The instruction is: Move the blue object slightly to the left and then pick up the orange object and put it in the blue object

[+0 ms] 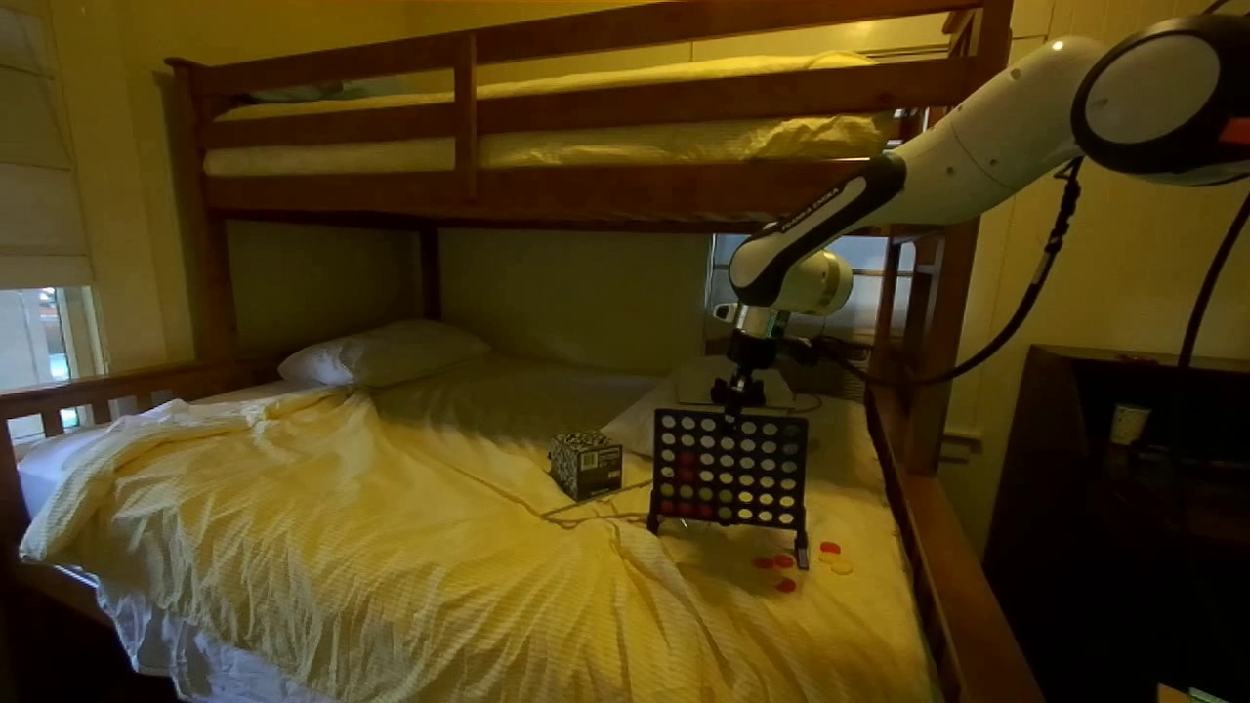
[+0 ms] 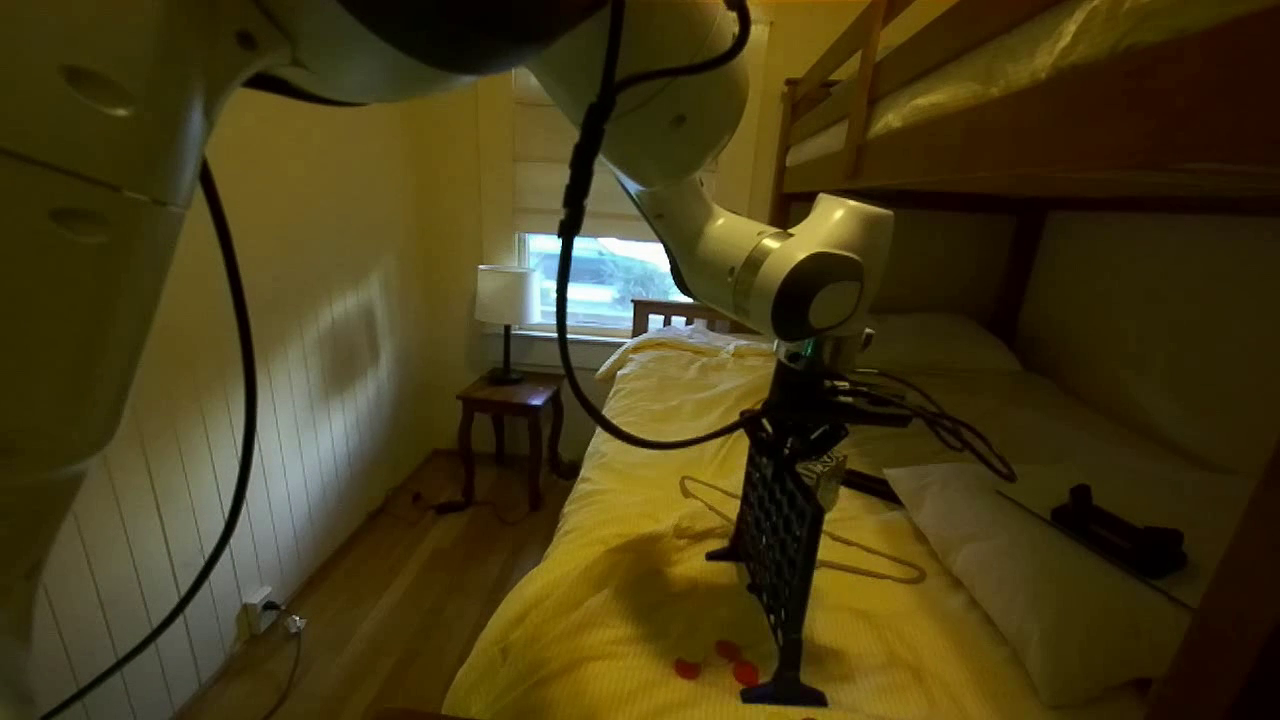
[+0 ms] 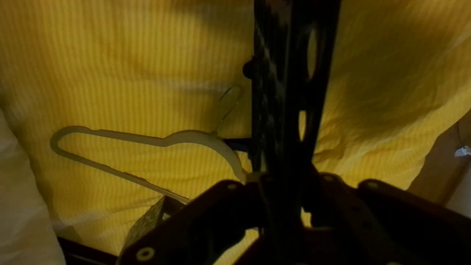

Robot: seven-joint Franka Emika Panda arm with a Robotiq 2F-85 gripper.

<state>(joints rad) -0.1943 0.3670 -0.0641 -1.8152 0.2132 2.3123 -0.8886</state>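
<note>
The blue object is an upright dark grid rack (image 1: 718, 469) with round holes, standing over the yellow bedspread. It also shows in an exterior view (image 2: 780, 530), edge-on, and in the wrist view (image 3: 272, 92). A few red discs show in its lower left holes. My gripper (image 1: 732, 412) is at its top edge. In the wrist view my gripper's fingers (image 3: 283, 178) are shut on that edge, one on each side. I cannot tell whether its feet touch the bed. Several red-orange discs (image 1: 785, 585) lie by its foot, also in an exterior view (image 2: 745, 672); which is the orange object is unclear.
A dark patterned box (image 1: 586, 466) stands beside the rack. A pale hanger (image 3: 128, 136) lies on the bedspread (image 1: 391, 547) by the box. A pillow (image 2: 1050, 570) with a dark item (image 2: 1120, 535) lies near. The bed's wooden side rail (image 1: 962, 596) and upper bunk (image 1: 586, 195) surround the arm.
</note>
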